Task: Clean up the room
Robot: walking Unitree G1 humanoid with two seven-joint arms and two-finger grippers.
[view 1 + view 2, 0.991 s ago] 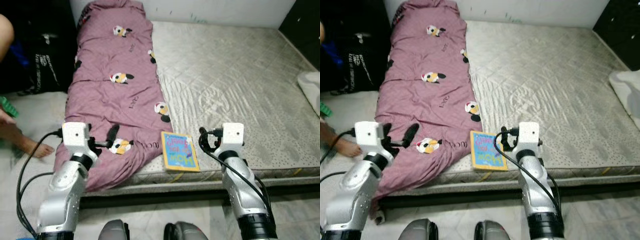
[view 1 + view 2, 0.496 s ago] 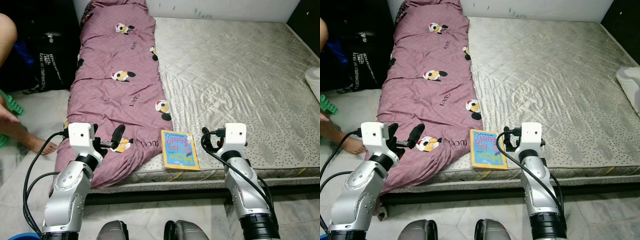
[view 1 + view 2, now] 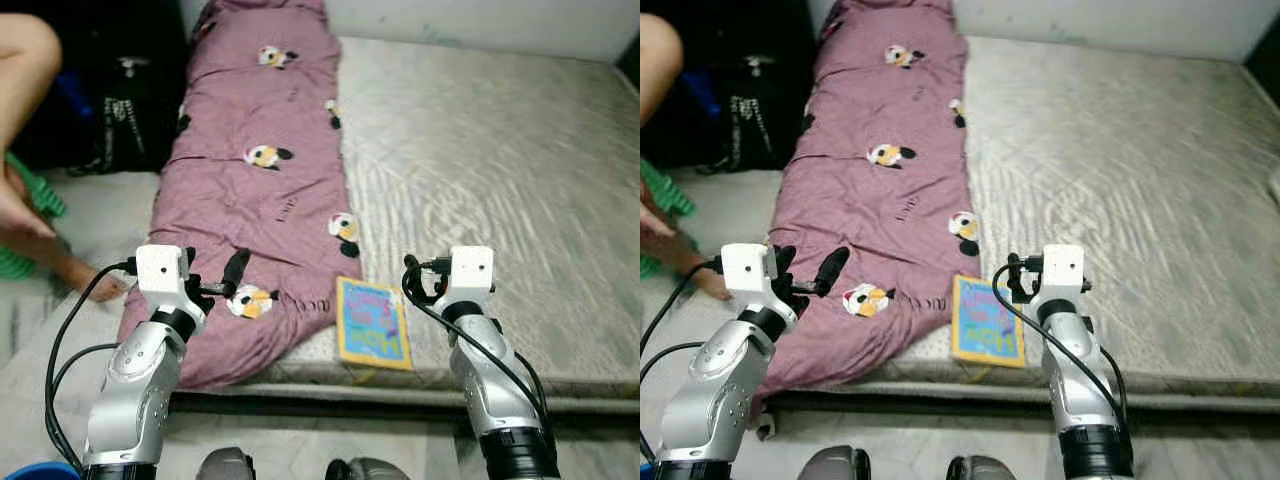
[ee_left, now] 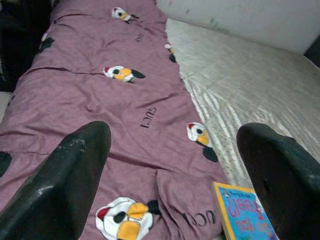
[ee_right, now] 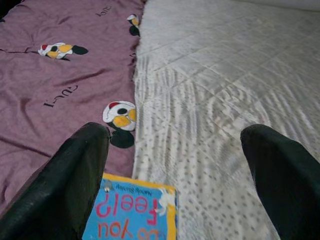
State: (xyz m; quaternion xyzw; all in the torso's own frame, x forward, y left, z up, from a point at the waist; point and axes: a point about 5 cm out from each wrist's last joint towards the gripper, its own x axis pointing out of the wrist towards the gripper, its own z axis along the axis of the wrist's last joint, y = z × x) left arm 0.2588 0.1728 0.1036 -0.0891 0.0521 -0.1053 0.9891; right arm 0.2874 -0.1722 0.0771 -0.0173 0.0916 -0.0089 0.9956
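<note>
Book (image 3: 373, 322) lies flat at bed (image 3: 520, 190) near edge, touching purple blanket (image 3: 262, 190). Right end effector (image 5: 175, 165) open, well above bed, to the right of book; left end effector (image 4: 170, 165) open over blanket. Lower right toward book, pinch overhanging book edge.

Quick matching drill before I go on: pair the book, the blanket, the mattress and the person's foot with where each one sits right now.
Things:
1. book
2. blanket
3. mattress
4. person's foot

Places:
A. on the floor, to the robot's left of the bed
B. spread down the left side of the mattress
C. at the near edge of the mattress, between the two grippers
D. under the book and the blanket

Pairs: 1-C, 2-B, 3-D, 4-A
</note>
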